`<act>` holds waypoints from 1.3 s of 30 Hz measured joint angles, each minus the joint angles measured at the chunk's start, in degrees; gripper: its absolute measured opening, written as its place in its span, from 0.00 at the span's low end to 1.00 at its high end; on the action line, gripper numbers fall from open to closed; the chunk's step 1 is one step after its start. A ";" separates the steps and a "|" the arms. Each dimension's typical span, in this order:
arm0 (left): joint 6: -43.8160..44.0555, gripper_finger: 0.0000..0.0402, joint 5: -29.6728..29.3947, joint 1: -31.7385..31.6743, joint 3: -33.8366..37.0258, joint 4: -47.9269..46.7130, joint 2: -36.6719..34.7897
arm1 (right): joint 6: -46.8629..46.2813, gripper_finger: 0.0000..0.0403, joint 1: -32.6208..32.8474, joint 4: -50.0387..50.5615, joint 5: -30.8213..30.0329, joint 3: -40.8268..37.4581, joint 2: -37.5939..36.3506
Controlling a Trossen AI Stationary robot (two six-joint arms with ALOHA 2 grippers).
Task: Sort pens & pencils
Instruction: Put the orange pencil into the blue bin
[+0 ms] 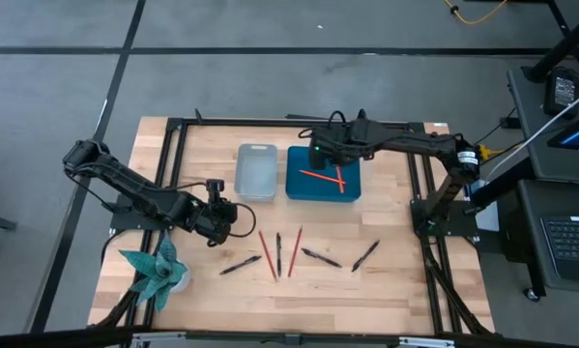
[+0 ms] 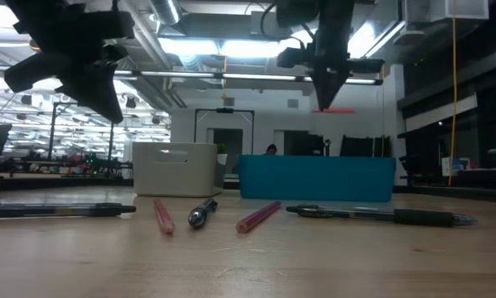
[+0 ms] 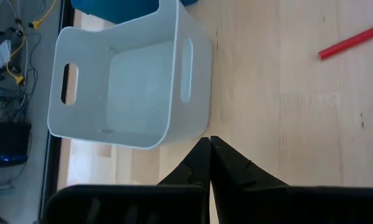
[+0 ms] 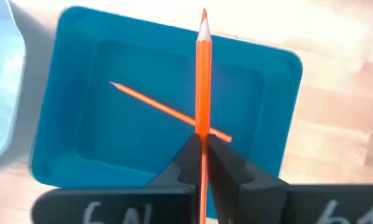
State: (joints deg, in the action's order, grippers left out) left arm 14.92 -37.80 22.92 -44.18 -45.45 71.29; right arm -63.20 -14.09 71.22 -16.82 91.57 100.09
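Sharpened orange pencil (image 4: 203, 74), white-tipped

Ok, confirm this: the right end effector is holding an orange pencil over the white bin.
Not quite. The right end effector holds the orange pencil over the blue bin, not the white bin; the right wrist view shows it.

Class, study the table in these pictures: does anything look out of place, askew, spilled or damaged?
Nothing stands out. The right gripper holds an orange pencil over the blue bin, where another pencil lies. The white bin is empty and upright. Pens and pencils on the table lie loosely fanned, unsorted, none visibly broken.
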 joint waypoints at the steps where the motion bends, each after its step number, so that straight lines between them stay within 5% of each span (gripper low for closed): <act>1: 0.04 0.00 0.02 0.00 0.00 0.04 0.00 | 1.08 0.05 -0.14 -0.06 -0.04 0.00 0.09; 39: 9.00 0.00 0.03 -0.02 0.00 0.07 -0.02 | 38.13 0.05 -0.26 -6.41 3.02 0.00 4.27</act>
State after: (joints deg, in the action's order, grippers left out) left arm 23.92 -37.77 22.90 -44.18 -45.39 71.26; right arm -25.07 -14.35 64.81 -13.80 91.57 104.36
